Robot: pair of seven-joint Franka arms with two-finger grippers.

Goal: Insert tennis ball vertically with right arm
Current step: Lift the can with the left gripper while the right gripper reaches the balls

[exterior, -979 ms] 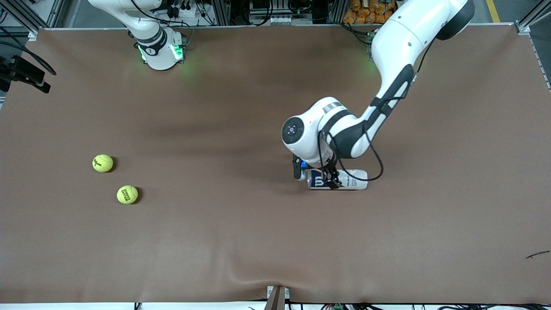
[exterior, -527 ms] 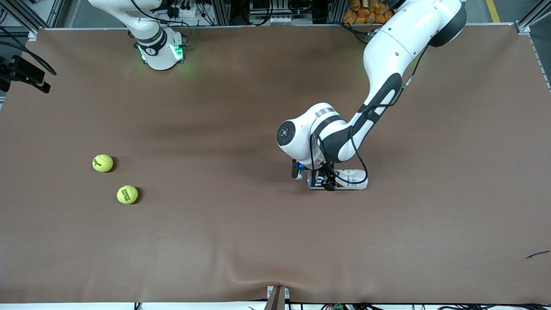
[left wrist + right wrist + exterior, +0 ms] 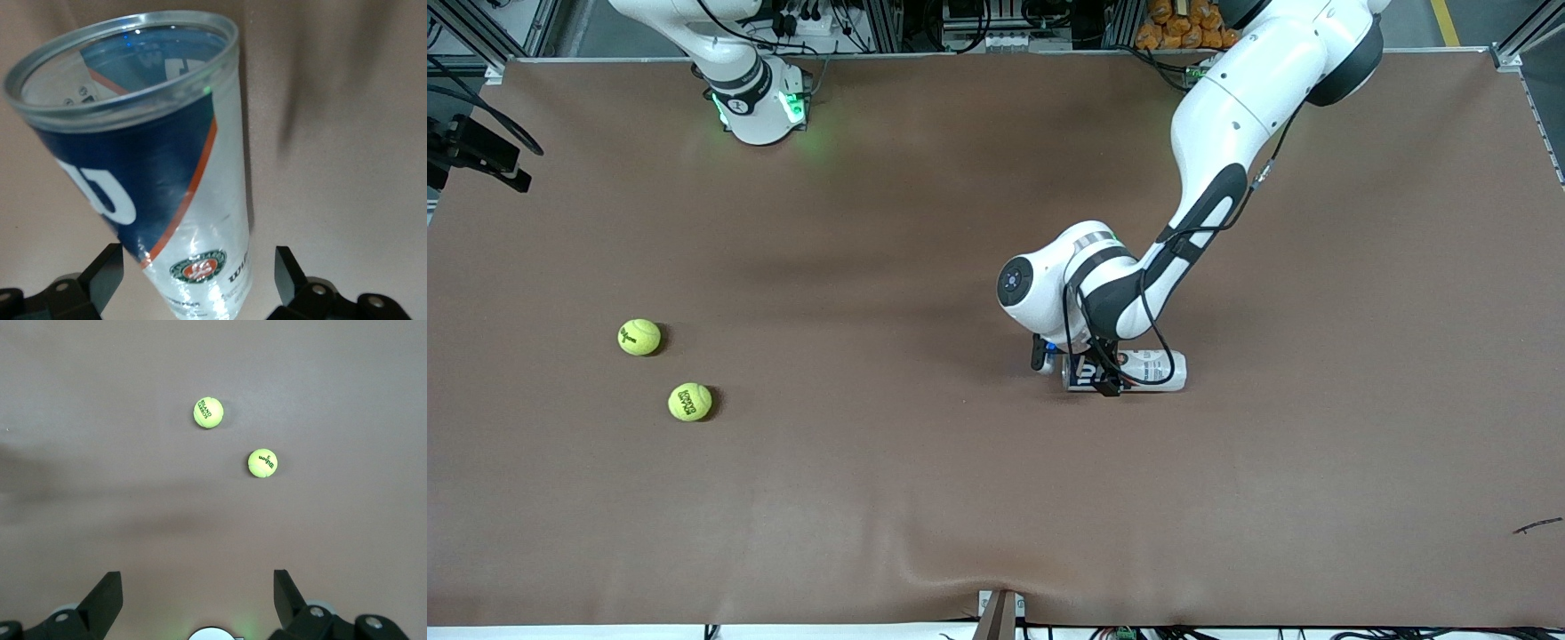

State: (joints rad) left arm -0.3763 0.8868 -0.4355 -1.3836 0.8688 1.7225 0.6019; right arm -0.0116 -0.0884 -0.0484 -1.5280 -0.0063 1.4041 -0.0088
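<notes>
At centre frame, left gripper [image 3: 1080, 372] has sunk, fingers apart astride the can [image 3: 1138, 370]; right gripper [image 3: 200, 600] waits, spread.

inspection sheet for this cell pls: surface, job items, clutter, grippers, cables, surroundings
Surface: brown mat, a ripple at its edge nearest the front camera.
Job's things: can lying on its side, mouth open and nothing seen inside; two balls, ball A and ball B, toward the right arm's end, apart, B nearer the camera.
Clutter: small dark mark near the left arm's end.
Grippers: left gripper low at the can, fingers open either side of it, no grip seen; right gripper open, high over the mat, waiting.
Cables: black cable looping off the left wrist above the can.
Surroundings: frames and wiring by the bases.
</notes>
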